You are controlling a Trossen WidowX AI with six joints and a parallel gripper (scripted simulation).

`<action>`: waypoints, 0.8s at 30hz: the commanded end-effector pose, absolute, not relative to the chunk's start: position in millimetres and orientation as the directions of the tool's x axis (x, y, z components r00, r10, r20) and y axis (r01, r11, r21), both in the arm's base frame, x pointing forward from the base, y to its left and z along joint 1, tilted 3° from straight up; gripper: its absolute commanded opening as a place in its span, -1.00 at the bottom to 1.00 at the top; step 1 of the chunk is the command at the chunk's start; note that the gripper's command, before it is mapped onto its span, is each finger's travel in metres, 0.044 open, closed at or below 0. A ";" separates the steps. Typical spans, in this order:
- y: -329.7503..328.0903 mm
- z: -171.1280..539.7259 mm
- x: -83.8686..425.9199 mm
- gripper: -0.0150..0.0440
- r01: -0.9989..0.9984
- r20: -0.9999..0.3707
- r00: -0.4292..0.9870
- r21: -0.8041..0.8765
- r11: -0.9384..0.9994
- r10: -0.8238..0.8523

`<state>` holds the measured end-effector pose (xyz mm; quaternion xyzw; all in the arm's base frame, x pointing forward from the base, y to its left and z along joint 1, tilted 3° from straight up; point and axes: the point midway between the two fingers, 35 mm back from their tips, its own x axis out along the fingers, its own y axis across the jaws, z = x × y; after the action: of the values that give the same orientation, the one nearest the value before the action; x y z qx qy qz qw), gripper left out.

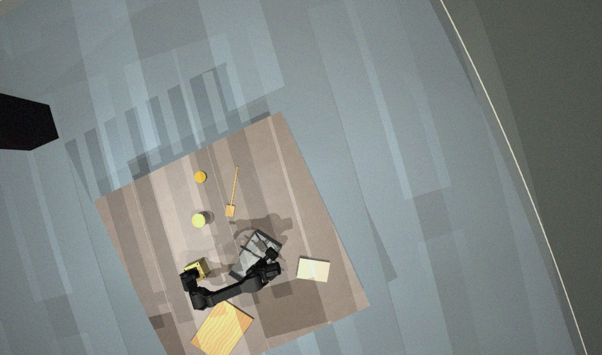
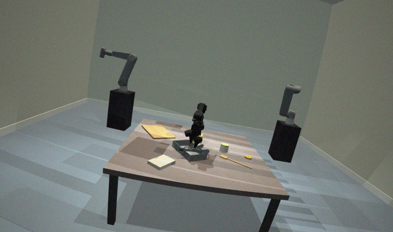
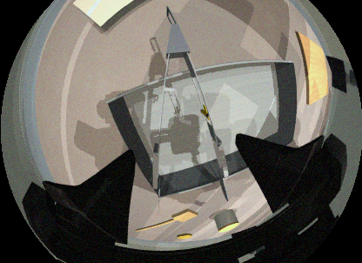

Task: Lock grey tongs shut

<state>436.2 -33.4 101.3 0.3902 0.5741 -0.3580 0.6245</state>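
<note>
The grey tongs [image 1: 245, 248] [image 2: 206, 151] [image 3: 178, 41] lie open across the roasting tin [image 1: 235, 275] [image 2: 197, 156] [image 3: 286, 104]. In the wrist view their hinge end sticks out past the tin's upper long wall, and their two arms spread towards the lower wall. A small yellow and black mark [image 3: 205, 112] shows at the right arm. My gripper [image 2: 193, 144] [image 3: 186, 147] is open and empty, above the tin, with the arms of the tongs in view between its fingers. The wooden board [image 1: 222, 329] [image 2: 158, 131] [image 3: 313, 74] lies flat with nothing on it.
A pale flat block [image 1: 313, 271] [image 2: 161, 161] [image 3: 109, 6] lies beside the tin. On the other side are a wooden spatula [image 1: 230, 210] [image 3: 184, 216], a yellow-topped can [image 1: 198, 220] [image 2: 224, 147] and a yellow disc [image 1: 200, 176] [image 2: 248, 157]. A yellow block [image 1: 203, 266] is near my arm's base.
</note>
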 end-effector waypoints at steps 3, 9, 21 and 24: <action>-34.3 91.4 437.2 1.00 0.894 -0.997 0.082 0.072 0.443 -0.004; -34.3 81.6 438.3 1.00 0.894 -0.997 0.082 0.072 0.443 -0.004; -34.4 61.7 439.6 1.00 0.894 -0.997 0.082 0.072 0.443 -0.004; -34.4 56.7 439.7 1.00 0.894 -0.997 0.082 0.072 0.443 -0.004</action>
<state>440.1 -33.7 61.9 0.3902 0.5740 -0.3580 0.6245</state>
